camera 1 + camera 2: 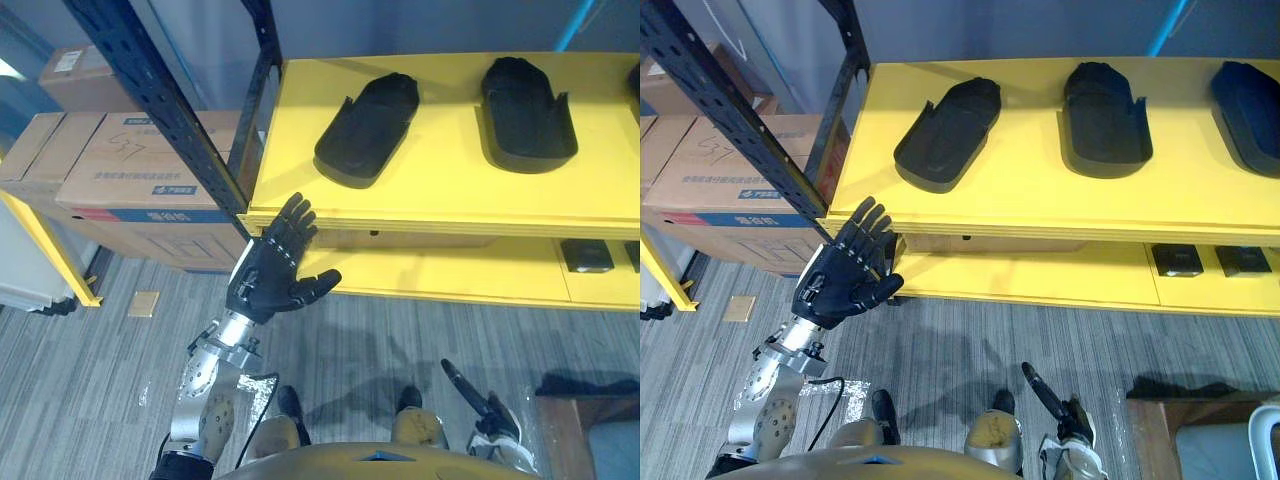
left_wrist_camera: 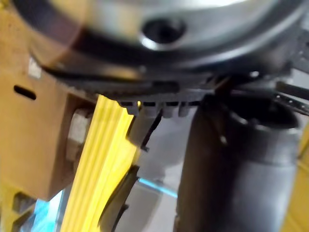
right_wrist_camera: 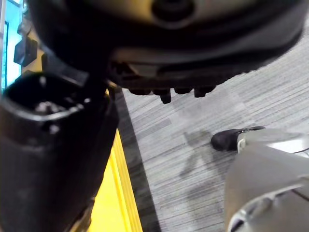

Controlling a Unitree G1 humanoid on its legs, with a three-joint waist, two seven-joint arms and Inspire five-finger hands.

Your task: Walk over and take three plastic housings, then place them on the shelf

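Up past the left hand (image 1: 268, 272), three black housings are laid on the top board (image 1: 1040, 192) of the yellow shelf (image 1: 1060, 229). The near housing (image 1: 948, 120) is up and to the right of the fingertips, well apart from them, and it is turned at a slant. The middle housing (image 1: 1105, 105) is set further to the right, and the far housing (image 1: 1250, 100) further still. All three are laid hollow side up and apart from one another. Nothing is seen inside them.

The left hand is held up by the front left corner of the top board. Its fingers are straight and a little spread, and its thumb is stuck out to the side. Nothing is held in it. Whether the board's edge is touched by the fingertips cannot be told.

A lower board (image 1: 1040, 278) is seen under the top board, to the right of the left hand. Two small black boxes (image 1: 1180, 260) are kept on it side by side, far off to that hand's right.

The right hand (image 1: 468, 390) is hung low over the grey floor (image 1: 380, 330), well below the shelf. Its fingers are straight and nothing is in it.

Closed cardboard boxes (image 1: 150, 170) are stacked to the left of the left hand, behind a dark post (image 1: 150, 90).
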